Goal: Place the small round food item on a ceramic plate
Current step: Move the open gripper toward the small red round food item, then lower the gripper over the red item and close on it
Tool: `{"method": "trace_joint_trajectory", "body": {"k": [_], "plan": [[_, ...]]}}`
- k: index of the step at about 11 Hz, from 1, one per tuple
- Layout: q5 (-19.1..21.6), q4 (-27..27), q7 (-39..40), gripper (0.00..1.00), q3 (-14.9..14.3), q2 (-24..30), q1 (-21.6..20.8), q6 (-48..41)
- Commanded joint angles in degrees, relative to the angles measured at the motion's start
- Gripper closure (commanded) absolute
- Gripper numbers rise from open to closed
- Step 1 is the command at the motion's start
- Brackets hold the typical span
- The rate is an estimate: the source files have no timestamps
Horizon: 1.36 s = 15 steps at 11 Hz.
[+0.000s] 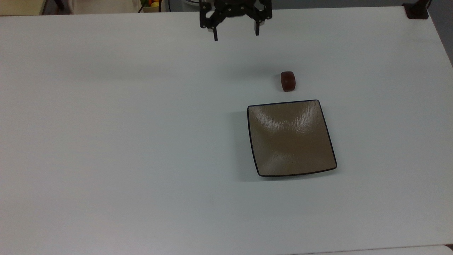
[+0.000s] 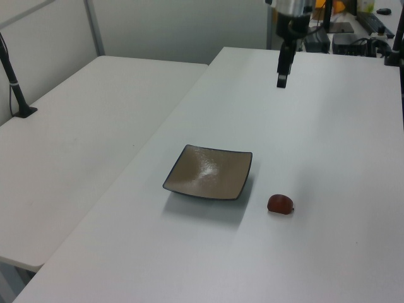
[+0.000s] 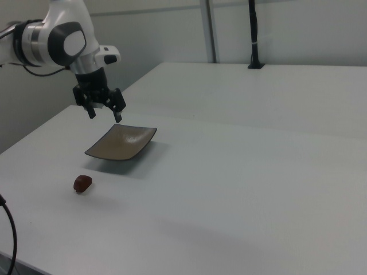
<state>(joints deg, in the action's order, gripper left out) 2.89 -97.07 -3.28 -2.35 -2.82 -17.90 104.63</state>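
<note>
On the white desk (image 1: 124,141) the small round food item (image 1: 287,81) sits just beside one edge of the ceramic plate (image 1: 291,138), not touching it. High above the desk, well apart from both, the claw (image 1: 236,35) hangs with its two fingers wide apart and nothing in them. It should go right over the food, drop straight down, then squeeze gently

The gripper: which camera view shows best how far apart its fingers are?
The top view: the gripper faces the camera, both fingers plainly spread with white table between them. The right view also shows both fingers apart, at an angle. The left view sees it edge-on, so the fingers overlap.
</note>
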Motion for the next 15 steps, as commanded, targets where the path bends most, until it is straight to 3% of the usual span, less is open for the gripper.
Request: {"method": "trace_joint_trajectory", "body": {"k": [1, 4, 10, 15], "plan": [[0.71, -1.64, -0.32, 0.0, -0.11, -2.18, -2.49, 2.25], [0.62, -1.55, -8.12, 0.0, 1.38, -6.57, -3.98, 2.6], [-0.08, -3.03, -22.46, 0.0, 7.71, -13.44, -4.16, 8.4], [-0.17, -9.01, -22.83, 0.0, 9.73, -13.79, -5.92, 14.09]]}}
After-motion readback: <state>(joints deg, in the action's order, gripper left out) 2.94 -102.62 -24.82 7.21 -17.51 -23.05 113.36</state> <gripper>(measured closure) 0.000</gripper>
